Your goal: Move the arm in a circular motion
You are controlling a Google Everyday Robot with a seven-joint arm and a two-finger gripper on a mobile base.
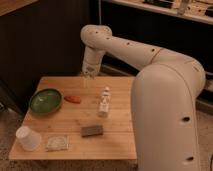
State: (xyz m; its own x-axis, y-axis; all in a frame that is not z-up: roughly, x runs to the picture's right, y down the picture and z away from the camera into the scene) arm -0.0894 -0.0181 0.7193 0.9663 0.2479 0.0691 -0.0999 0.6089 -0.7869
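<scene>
**Arm at a standstill over far edge of table, nothing held**

The arm (150, 65) came in from the right of the room, its fat cream segment filling the near right side, then ran up and left to a rounded joint and dropped to a narrow tip. The gripper (88, 76) hung at that tip, above the far edge of the wooden table (120, 145), clear of everything on it. I could not tell how its jaws stood. Nothing looked to be carried.

Handling, as a judgement: the task's thing was the arm itself, so nothing needed taking hold of. It looked rigid and bulky, thick tubes with big joints, so a circle would swing a lot of mass. The tip sat near the upright white bottle figure (104, 100), which looked light and easy to topple; a low pass could knock it. Staying high seemed the safe call.

Counts on the table:
- one green bowl (45, 100), left side
- one small orange piece (73, 99), just beside the bowl
- one white bottle figure, middle
- one dark sponge-like block (92, 131), near front
- one white cup (28, 138), front left corner
- one pale flat packet (57, 143), beside the cup

One arm, one gripper.
</scene>
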